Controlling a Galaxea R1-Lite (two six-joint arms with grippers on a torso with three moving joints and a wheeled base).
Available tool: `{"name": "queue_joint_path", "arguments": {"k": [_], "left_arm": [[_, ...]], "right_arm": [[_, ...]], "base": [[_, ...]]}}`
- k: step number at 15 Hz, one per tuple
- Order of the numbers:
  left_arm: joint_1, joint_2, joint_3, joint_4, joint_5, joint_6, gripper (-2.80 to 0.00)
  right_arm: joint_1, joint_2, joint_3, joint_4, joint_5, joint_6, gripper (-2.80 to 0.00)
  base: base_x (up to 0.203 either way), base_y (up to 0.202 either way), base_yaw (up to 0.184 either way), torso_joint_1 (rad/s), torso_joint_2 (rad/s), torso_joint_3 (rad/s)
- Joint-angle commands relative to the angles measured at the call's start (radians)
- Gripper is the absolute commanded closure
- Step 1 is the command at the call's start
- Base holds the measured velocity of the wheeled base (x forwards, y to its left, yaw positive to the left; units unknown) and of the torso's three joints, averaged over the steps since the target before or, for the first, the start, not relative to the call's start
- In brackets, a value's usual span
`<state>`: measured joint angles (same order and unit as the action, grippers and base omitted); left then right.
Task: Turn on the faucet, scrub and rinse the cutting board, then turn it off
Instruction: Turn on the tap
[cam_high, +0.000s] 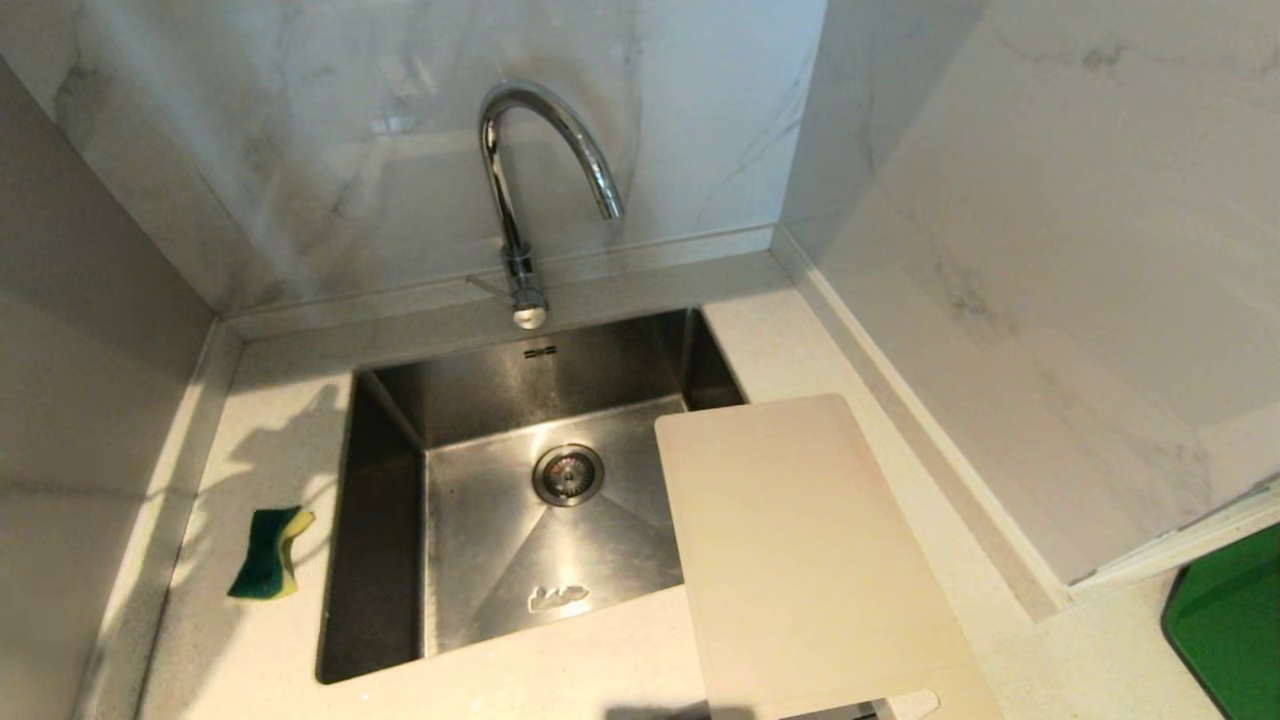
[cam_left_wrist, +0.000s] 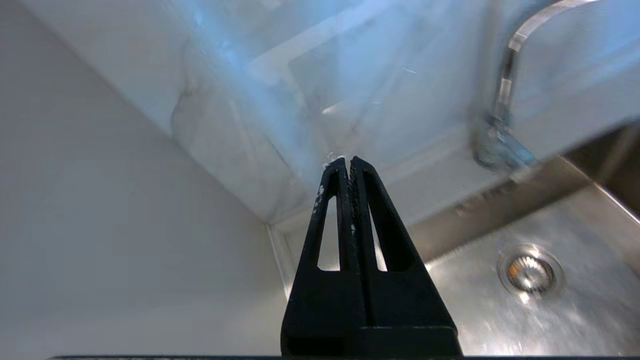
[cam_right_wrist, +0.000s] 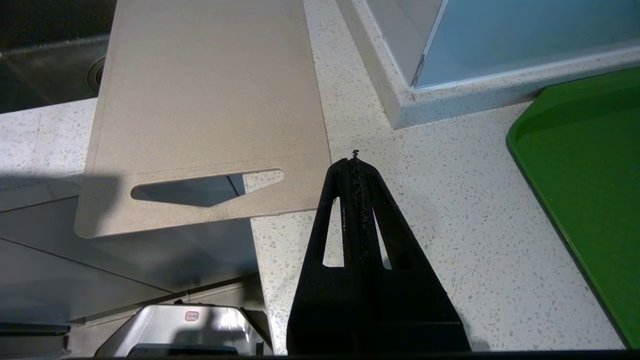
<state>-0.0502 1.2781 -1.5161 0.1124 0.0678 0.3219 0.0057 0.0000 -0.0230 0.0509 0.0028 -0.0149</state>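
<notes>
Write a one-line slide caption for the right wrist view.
Shut right claw above the speckled counter, beside the cream cutting board overhanging the counter's edge, green tray alongside.

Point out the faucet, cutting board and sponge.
faucet (cam_high: 503, 200), head view, upright neck.
cutting board (cam_high: 800, 550), head view, middle of its top face.
sponge (cam_high: 268, 554), head view, green scouring side.

A: We see the cutting board (cam_high: 800, 560) cut off by the head view's lower edge.

B: And the faucet (cam_left_wrist: 505, 85) blurs for us; its spout leaves the frame.
</notes>
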Motion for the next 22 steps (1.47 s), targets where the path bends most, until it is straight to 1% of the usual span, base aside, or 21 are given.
{"name": "queue_joint_path", "arguments": {"k": [1,2,3,4,5,6,7,8,10,11,12,13,14,15,16,18,20,22], "left_arm": [[-0.049,0.203,-0.165,0.023,0.069,-0.023,0.0],[-0.084,0.262,-0.233,0.044,0.12,-0.052,0.0],[-0.12,0.317,-0.301,0.072,0.175,-0.095,0.0],[-0.162,0.377,-0.372,0.107,0.232,-0.164,0.0],[-0.205,0.428,-0.412,0.136,0.284,-0.241,0.0],[-0.251,0.47,-0.427,0.156,0.331,-0.317,0.0],[-0.277,0.504,-0.432,0.164,0.358,-0.397,0.0],[-0.318,0.54,-0.435,0.169,0.376,-0.489,0.0],[-0.364,0.61,-0.439,0.174,0.379,-0.644,0.0],[-0.374,0.646,-0.44,0.173,0.364,-0.717,0.0],[-0.378,0.678,-0.441,0.173,0.33,-0.784,0.0],[-0.381,0.705,-0.441,0.17,0.277,-0.837,0.0],[-0.382,0.726,-0.441,0.164,0.231,-0.871,0.0],[-0.383,0.747,-0.441,0.139,0.201,-0.889,0.0],[-0.387,0.77,-0.441,0.094,0.19,-0.905,0.0],[-0.396,0.828,-0.442,0.009,0.193,-0.938,0.0],[-0.398,0.879,-0.447,-0.065,0.204,-0.945,0.0],[-0.408,0.91,-0.449,-0.148,0.256,-0.936,0.0]], "right_arm": [[0.0,0.0,0.0,0.0,0.0,0.0,0.0],[0.0,0.0,0.0,0.001,0.0,0.0,0.0],[0.0,0.0,0.0,0.0,0.0,0.001,0.0],[0.0,0.0,0.0,0.0,0.0,0.0,0.0],[0.0,0.0,0.0,0.001,0.0,0.0,0.0],[0.0,0.0,0.0,0.0,0.0,0.0,0.0],[0.0,0.0,0.0,0.0,0.0,0.0,0.0],[0.0,0.0,0.0,0.001,0.0,0.0,0.0],[0.0,0.0,0.0,0.001,0.0,0.0,0.0],[0.0,0.0,0.0,0.0,0.0,0.0,0.0],[0.0,0.0,0.0,0.0,0.0,0.0,0.0],[0.0,0.0,0.0,0.001,0.0,0.0,0.0],[0.0,0.0,0.0,0.001,0.0,0.0,0.0],[0.0,0.0,0.0,0.0,0.0,0.0,0.0],[0.0,0.0,0.0,0.001,0.0,0.0,0.0],[0.0,0.0,0.0,0.0,0.0,0.0,0.0],[0.0,0.0,0.0,0.001,0.0,0.0,0.0],[0.0,0.0,0.0,0.0,0.0,0.0,0.0]], "base": [[0.0,0.0,0.0,0.0,0.0,0.0],[0.0,0.0,0.0,0.0,0.0,0.0],[0.0,0.0,0.0,0.0,0.0,0.0],[0.0,0.0,0.0,0.0,0.0,0.0],[0.0,0.0,0.0,0.0,0.0,0.0],[0.0,0.0,0.0,0.0,0.0,0.0],[0.0,0.0,0.0,0.0,0.0,0.0],[0.0,0.0,0.0,0.0,0.0,0.0],[0.0,0.0,0.0,0.0,0.0,0.0],[0.0,0.0,0.0,0.0,0.0,0.0],[0.0,0.0,0.0,0.0,0.0,0.0],[0.0,0.0,0.0,0.0,0.0,0.0],[0.0,0.0,0.0,0.0,0.0,0.0],[0.0,0.0,0.0,0.0,0.0,0.0],[0.0,0.0,0.0,0.0,0.0,0.0],[0.0,0.0,0.0,0.0,0.0,0.0],[0.0,0.0,0.0,0.0,0.0,0.0],[0.0,0.0,0.0,0.0,0.0,0.0]]}}
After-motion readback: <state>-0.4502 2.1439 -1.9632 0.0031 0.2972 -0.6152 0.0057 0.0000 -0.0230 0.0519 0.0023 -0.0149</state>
